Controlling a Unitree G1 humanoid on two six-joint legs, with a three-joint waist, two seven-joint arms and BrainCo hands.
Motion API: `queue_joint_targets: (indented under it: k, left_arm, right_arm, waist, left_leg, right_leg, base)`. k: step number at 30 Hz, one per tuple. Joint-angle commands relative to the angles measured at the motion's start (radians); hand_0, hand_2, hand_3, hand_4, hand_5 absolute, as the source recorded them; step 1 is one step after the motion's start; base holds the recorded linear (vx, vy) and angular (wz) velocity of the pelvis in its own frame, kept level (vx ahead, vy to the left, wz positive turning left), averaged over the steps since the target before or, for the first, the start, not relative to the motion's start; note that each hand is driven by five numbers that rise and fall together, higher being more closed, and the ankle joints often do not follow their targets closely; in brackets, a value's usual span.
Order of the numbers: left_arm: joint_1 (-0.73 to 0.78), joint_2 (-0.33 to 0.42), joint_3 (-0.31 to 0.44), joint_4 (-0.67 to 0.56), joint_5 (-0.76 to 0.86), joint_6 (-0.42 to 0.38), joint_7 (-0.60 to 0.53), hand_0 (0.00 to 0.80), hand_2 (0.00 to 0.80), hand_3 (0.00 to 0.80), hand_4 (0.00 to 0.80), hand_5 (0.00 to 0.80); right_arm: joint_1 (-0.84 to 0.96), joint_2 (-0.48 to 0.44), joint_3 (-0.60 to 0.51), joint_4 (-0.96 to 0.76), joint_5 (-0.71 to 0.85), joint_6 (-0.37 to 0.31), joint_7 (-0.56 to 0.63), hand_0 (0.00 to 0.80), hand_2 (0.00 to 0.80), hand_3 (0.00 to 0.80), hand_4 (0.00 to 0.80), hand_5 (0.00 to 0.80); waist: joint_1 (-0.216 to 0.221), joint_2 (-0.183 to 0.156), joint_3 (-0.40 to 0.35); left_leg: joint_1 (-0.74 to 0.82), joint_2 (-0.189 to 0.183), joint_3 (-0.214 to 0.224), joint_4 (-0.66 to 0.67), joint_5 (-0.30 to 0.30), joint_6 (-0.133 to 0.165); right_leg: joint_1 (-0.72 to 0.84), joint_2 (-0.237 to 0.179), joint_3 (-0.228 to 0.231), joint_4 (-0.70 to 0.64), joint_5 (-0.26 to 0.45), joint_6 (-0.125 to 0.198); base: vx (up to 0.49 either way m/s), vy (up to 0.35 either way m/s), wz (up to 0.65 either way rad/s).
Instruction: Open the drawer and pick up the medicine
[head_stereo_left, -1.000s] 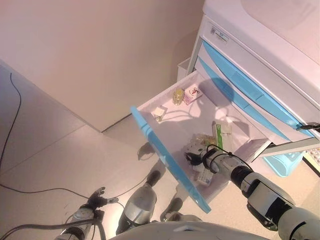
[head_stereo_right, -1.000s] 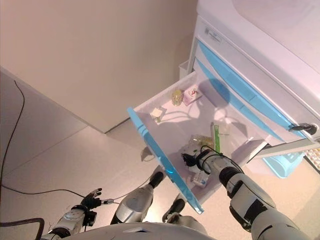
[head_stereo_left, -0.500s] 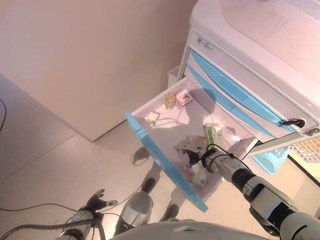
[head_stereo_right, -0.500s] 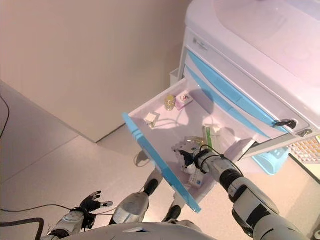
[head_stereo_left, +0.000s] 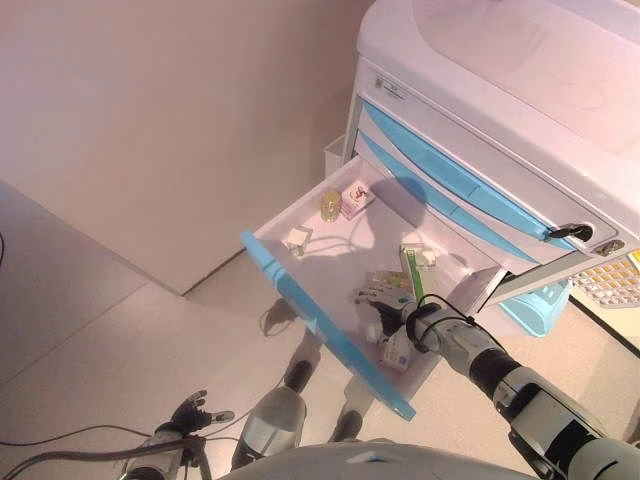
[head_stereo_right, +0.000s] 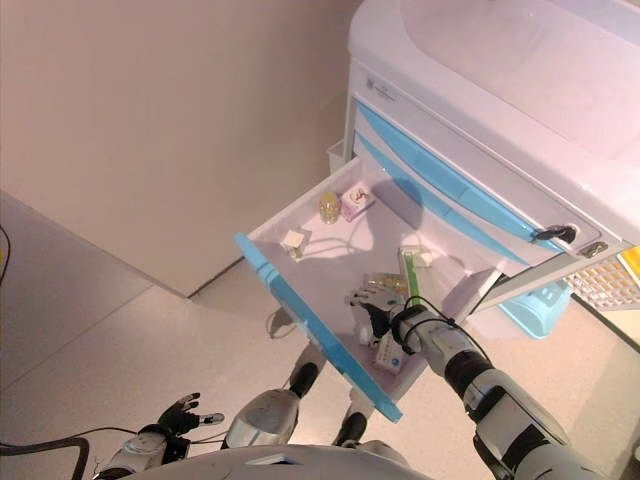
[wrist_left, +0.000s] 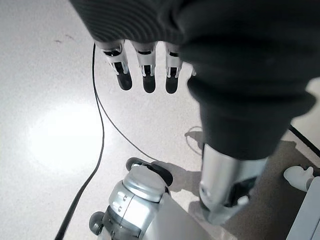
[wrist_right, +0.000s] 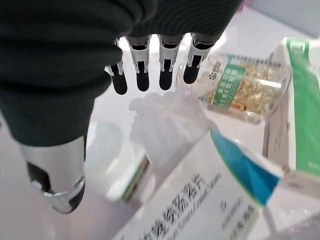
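Drawer open, right hand hovers fingers straight, empty, over the box: light, stiff cardboard, so pinch its 2 long sides.

Both head eyes look down on the open drawer; wrist cameras look close along each robot hand.

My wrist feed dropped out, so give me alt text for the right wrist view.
The right hand hangs open over medicine packets in the drawer, holding nothing. Below its fingers lie a white and blue box, a clear packet of yellow pills and a green box.
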Motion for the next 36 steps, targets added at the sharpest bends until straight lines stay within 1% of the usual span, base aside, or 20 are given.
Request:
queue_joint_targets:
  k: [1,3,4,6,7,14,19,25,26,27,28,29,30,31,36]
  left_arm:
    - [0.004,-0.011,0.032,0.018,0.012,-0.002,0.011,0.0,0.0,0.0,0.0,0.0]
    - [0.004,-0.011,0.032,0.018,0.012,-0.002,0.011,0.0,0.0,0.0,0.0,0.0]
    - [-0.003,-0.006,0.024,0.02,0.008,-0.005,0.009,0.0,0.0,0.0,0.0,0.0]
    - [-0.009,-0.009,0.009,0.019,0.011,-0.013,0.012,0.0,0.0,0.0,0.0,0.0]
    - [-0.011,-0.011,0.004,0.02,0.01,-0.015,0.013,0.0,0.0,0.0,0.0,0.0]
    - [-0.021,-0.025,-0.02,0.019,0.014,-0.015,0.017,0.0,0.0,0.0,0.0,0.0]
    - [-0.015,-0.033,-0.029,0.013,0.01,-0.016,0.02,0.0,0.0,0.0,0.0,0.0]
    - [-0.008,-0.035,-0.035,0.008,0.001,-0.016,0.019,0.0,0.0,0.0,0.0,0.0]
    - [-0.008,-0.036,-0.033,0.01,0.004,-0.017,0.018,0.0,0.0,0.0,0.0,0.0]
    - [-0.008,-0.036,-0.032,0.01,0.005,-0.017,0.018,0.0,0.0,0.0,0.0,0.0]
    - [-0.008,-0.037,-0.032,0.012,0.003,-0.018,0.018,0.0,0.0,0.0,0.0,0.0]
    - [-0.009,-0.038,-0.032,0.013,0.004,-0.018,0.018,0.0,0.0,0.0,0.0,0.0]
    - [-0.008,-0.039,-0.033,0.013,0.003,-0.019,0.02,0.0,0.0,0.0,0.0,0.0]
    - [-0.007,-0.038,-0.033,0.013,0.003,-0.021,0.02,0.0,0.0,0.0,0.0,0.0]
    - [-0.007,-0.036,-0.035,0.01,0.003,-0.023,0.02,0.0,0.0,0.0,0.0,0.0]
  right_arm:
    - [0.0,-0.05,0.029,-0.076,0.006,0.041,0.04,0.0,0.0,0.0,0.0,0.0]
    - [0.0,-0.05,0.029,-0.076,0.006,0.041,0.04,0.0,0.0,0.0,0.0,0.0]
    - [0.003,-0.035,0.04,-0.028,-0.009,0.087,0.036,0.0,0.0,0.0,0.0,0.0]
    - [0.007,-0.008,0.045,0.032,-0.002,0.12,0.012,0.0,0.0,0.0,0.0,0.0]
    - [0.009,0.002,0.045,0.052,-0.002,0.126,0.001,0.0,0.0,0.0,0.0,0.0]
    - [0.007,0.046,0.022,0.167,0.028,0.146,-0.059,0.0,0.0,0.0,0.0,0.0]
    - [0.006,0.049,0.014,0.184,0.03,0.16,-0.071,0.0,0.0,0.0,0.0,0.0]
    - [0.006,0.046,0.008,0.191,0.039,0.15,-0.082,0.0,0.0,0.0,0.0,0.0]
    - [0.007,0.045,0.008,0.187,0.039,0.15,-0.078,0.113,0.113,0.113,0.113,0.113]
    - [0.007,0.045,0.008,0.186,0.037,0.151,-0.076,0.264,0.264,0.264,0.264,0.264]
    - [0.005,0.047,0.012,0.185,0.033,0.149,-0.069,0.477,0.477,0.477,0.477,0.477]
    - [0.005,0.048,0.013,0.186,0.031,0.148,-0.066,0.59,0.59,0.59,0.59,0.59]
    - [0.005,0.05,0.016,0.188,0.028,0.148,-0.066,0.762,0.762,0.762,0.762,0.762]
    - [0.007,0.05,0.018,0.188,0.024,0.145,-0.068,0.8,0.8,0.8,0.8,0.8]
    - [0.005,0.05,0.023,0.19,0.015,0.135,-0.076,0.8,0.8,0.8,0.8,0.8]
  waist:
    - [-0.01,-0.022,0.006]
    - [-0.01,-0.022,0.006]
    - [-0.007,-0.022,0.01]
    - [0.001,-0.019,0.018]
    - [0.002,-0.017,0.019]
    - [0.011,0.006,0.023]
    - [0.011,0.023,0.023]
    - [0.012,0.037,0.028]
    - [0.009,0.037,0.025]
    - [0.008,0.037,0.025]
    - [0.008,0.037,0.025]
    - [0.008,0.037,0.024]
    - [0.009,0.037,0.023]
    - [0.009,0.036,0.023]
    - [0.011,0.031,0.018]
  left_leg:
    - [0.003,-0.075,-0.016,-0.004,-0.081,0.056]
    - [0.003,-0.075,-0.016,-0.004,-0.081,0.056]
    - [0.001,-0.075,-0.016,-0.004,-0.08,0.057]
    - [-0.004,-0.078,-0.021,-0.003,-0.078,0.058]
    - [-0.006,-0.079,-0.023,-0.002,-0.078,0.058]
    - [-0.014,-0.087,-0.037,0.001,-0.073,0.06]
    - [-0.017,-0.09,-0.042,0.0,-0.068,0.059]
    - [-0.012,-0.092,-0.045,-0.005,-0.067,0.058]
    - [-0.017,-0.093,-0.047,-0.003,-0.064,0.058]
    - [-0.017,-0.093,-0.047,-0.003,-0.064,0.058]
    - [-0.017,-0.093,-0.045,-0.003,-0.064,0.058]
    - [-0.017,-0.093,-0.045,-0.003,-0.064,0.058]
    - [-0.016,-0.093,-0.045,-0.004,-0.064,0.058]
    - [-0.015,-0.092,-0.044,-0.005,-0.063,0.057]
    - [-0.009,-0.091,-0.044,-0.009,-0.065,0.058]
  right_leg:
    - [-0.001,-0.035,0.036,-0.025,0.08,0.068]
    - [-0.001,-0.035,0.036,-0.025,0.08,0.068]
    - [-0.002,-0.036,0.034,-0.025,0.08,0.068]
    - [-0.004,-0.037,0.03,-0.026,0.08,0.068]
    - [-0.005,-0.037,0.03,-0.025,0.08,0.067]
    - [-0.011,-0.043,0.022,-0.023,0.081,0.068]
    - [-0.012,-0.048,0.017,-0.023,0.082,0.069]
    - [-0.013,-0.052,0.016,-0.019,0.079,0.069]
    - [-0.016,-0.053,0.013,-0.021,0.083,0.071]
    - [-0.016,-0.054,0.013,-0.022,0.083,0.071]
    - [-0.015,-0.054,0.013,-0.022,0.084,0.071]
    - [-0.015,-0.054,0.013,-0.022,0.083,0.072]
    - [-0.014,-0.054,0.013,-0.023,0.083,0.072]
    - [-0.013,-0.054,0.013,-0.023,0.084,0.072]
    - [-0.009,-0.055,0.013,-0.024,0.083,0.073]
  base:
    - [0.0,0.0,0.0]
    - [0.0,0.0,0.0]
    - [-0.009,-0.032,0.01]
    - [-0.011,-0.022,0.01]
    - [0.0,0.0,0.0]
    - [0.0,0.0,0.0]
    - [-0.001,0.006,0.0]
    - [0.0,0.0,0.0]
    - [0.0,0.0,0.0]
    - [0.0,0.0,0.0]
    - [0.0,0.0,0.0]
    - [0.0,0.0,0.0]
    - [0.0,0.0,0.0]
    - [0.012,-0.004,0.05]
    - [0.007,-0.004,0.07]
